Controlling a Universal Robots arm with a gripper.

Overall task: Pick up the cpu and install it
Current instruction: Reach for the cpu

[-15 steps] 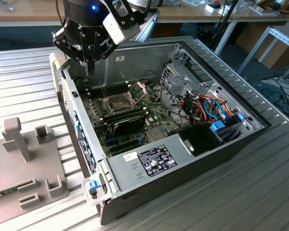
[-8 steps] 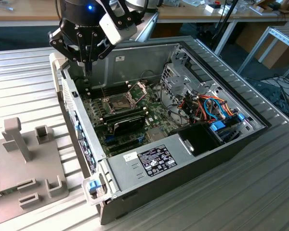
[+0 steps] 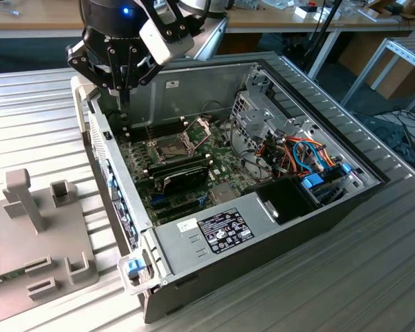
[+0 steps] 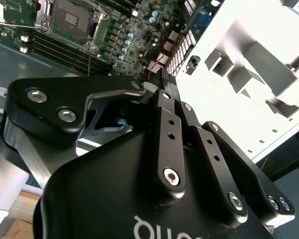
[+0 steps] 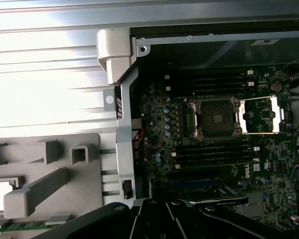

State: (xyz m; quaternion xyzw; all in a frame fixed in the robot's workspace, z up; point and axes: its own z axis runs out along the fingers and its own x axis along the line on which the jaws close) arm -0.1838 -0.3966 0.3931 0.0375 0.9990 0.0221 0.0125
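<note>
Black jointed pincer (image 3: 124, 104) closed | green motherboard (image 5: 157, 124); dark square socket (image 5: 214, 118), metal-rimmed

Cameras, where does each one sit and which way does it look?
Exterior view: off the arm, above, looking down slantwise into the open computer case; the claw hangs near its rim.
First wrist view: rides the arm, looking down on the motherboard; dark claw parts show.
Second wrist view: rides the arm, looking along the claw's body to the motherboard.
Shared: all three show the socket.
</note>
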